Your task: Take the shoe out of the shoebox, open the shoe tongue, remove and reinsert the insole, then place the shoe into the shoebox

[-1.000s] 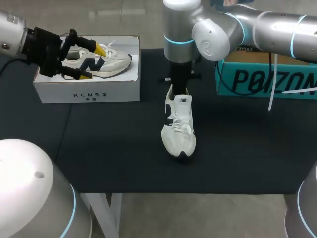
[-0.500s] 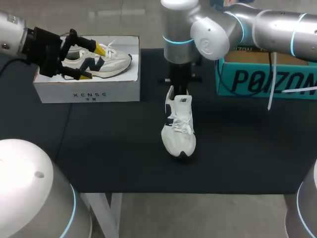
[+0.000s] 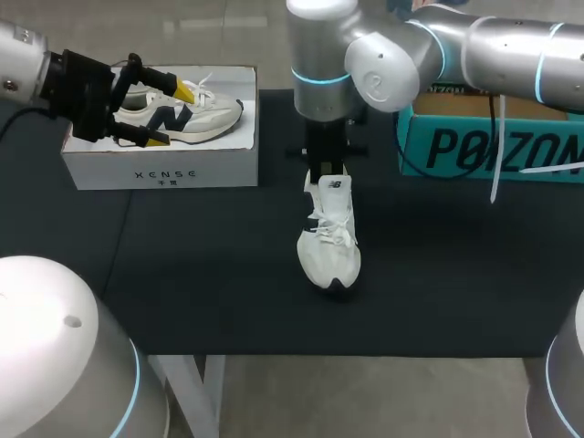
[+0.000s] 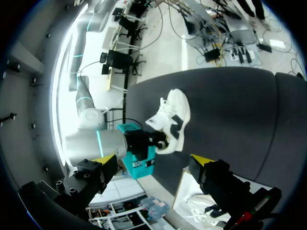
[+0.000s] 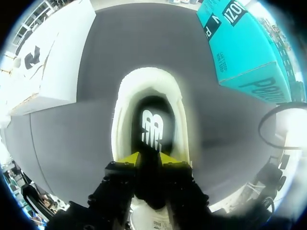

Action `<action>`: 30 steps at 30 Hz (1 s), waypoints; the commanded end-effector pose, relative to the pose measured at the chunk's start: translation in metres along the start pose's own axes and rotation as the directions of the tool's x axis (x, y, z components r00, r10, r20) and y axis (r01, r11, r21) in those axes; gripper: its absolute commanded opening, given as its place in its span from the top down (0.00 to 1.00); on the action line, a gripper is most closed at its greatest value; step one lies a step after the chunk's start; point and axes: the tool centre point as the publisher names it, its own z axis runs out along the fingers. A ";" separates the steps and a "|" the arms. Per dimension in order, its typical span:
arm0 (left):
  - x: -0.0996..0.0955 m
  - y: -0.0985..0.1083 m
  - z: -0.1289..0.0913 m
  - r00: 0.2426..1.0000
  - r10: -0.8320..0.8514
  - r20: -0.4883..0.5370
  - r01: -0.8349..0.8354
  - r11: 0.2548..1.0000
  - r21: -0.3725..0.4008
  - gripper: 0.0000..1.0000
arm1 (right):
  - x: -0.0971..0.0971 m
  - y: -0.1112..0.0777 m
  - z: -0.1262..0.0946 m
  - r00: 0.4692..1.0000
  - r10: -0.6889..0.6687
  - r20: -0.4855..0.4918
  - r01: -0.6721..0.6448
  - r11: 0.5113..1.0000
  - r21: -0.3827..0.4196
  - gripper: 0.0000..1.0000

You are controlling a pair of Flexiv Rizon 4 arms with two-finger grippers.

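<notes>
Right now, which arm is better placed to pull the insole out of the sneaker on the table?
Right. The right gripper is at the sneaker heel, pinching the insole. The left gripper hangs open over the white shoebox, apart from that sneaker.

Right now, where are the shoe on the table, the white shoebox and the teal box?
shoe (image 3: pixel 330 260), head view, on its toe.
white shoebox (image 3: pixel 219 166), head view, on its front wall.
teal box (image 3: pixel 456 146), head view, on its front wall.

Right arm slightly farther left than a second ago, jaws on the insole of the shoe.
</notes>
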 end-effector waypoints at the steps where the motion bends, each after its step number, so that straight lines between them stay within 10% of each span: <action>1: -0.001 0.001 0.000 1.000 0.000 -0.003 0.000 1.000 0.000 0.00 | 0.000 0.000 0.001 1.000 0.005 -0.002 -0.005 1.000 0.008 0.25; 6: -0.001 0.001 0.000 1.000 0.000 -0.003 0.000 1.000 0.000 0.00 | 0.000 -0.002 0.002 1.000 0.010 -0.007 -0.010 1.000 0.014 0.00; 30: -0.001 0.001 0.000 1.000 0.000 -0.003 0.000 1.000 0.000 0.00 | 0.001 -0.034 -0.020 0.999 0.031 -0.036 -0.030 1.000 0.008 0.00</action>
